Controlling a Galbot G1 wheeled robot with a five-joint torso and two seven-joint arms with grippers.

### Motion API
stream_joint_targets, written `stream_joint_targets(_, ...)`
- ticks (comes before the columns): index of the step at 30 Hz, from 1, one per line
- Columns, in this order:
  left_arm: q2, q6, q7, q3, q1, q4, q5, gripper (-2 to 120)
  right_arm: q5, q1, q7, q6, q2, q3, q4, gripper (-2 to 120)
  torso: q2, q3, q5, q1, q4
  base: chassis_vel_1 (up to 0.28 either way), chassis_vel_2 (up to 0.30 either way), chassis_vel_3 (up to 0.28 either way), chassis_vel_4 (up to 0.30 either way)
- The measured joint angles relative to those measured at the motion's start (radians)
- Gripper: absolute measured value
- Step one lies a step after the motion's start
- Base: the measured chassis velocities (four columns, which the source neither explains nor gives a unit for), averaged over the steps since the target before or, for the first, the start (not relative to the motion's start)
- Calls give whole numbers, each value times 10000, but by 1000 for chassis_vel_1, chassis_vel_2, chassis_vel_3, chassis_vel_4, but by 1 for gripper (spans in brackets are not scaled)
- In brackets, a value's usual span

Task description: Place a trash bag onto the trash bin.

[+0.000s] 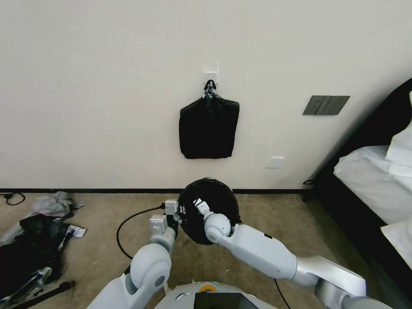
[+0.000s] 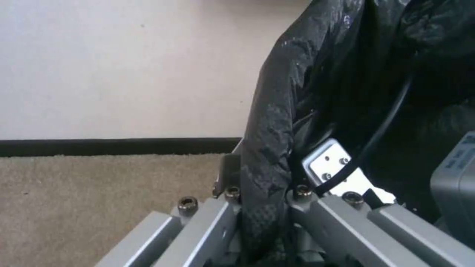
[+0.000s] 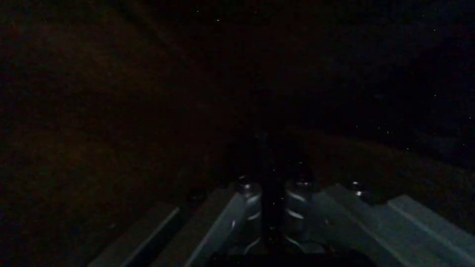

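Note:
The glossy black trash bag (image 1: 214, 201) forms a round, wrinkled mouth on the carpet in front of me; the trash bin is hidden under its film. My left gripper (image 1: 177, 216) is at the mouth's left edge. In the left wrist view the left gripper (image 2: 265, 193) is shut on a fold of the trash bag (image 2: 277, 122). My right gripper (image 1: 200, 204) reaches into the bag's opening from the near side. In the dark right wrist view the right gripper (image 3: 272, 187) has its fingers close together on a dark strip of film.
A flat sheaf of black bags (image 1: 209, 128) hangs from a wall hook above. A black plastic heap with scraps (image 1: 30, 240) lies on the carpet at left. A black cable (image 1: 128, 223) loops near my left arm. A bed (image 1: 377, 180) stands at right.

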Motion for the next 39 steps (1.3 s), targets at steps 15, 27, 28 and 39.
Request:
stream_joint_targets(15,-14,6,1,-29,105,-95,-15,1,8,1,-115,-3,28,-24,-66,0,0,0,0,0,0,0,0,0,0)
stream_joint_targets(27,4,7,8,-84,195,-142,-16,1,30,-23,-151,-4,135,-22,-197,0,0,0,0,0,0,0,0,0,0)
stream_joint_targets(28,4,7,8,-89,199,-143,-16,1,30,-26,-155,-4,133,-21,-197,0,0,0,0,0,0,0,0,0,0)
stream_joint_targets(39,-13,7,12,-87,198,-161,-28,1,34,-39,-213,-4,81,-11,-195,0,0,0,0,0,0,0,0,0,0)
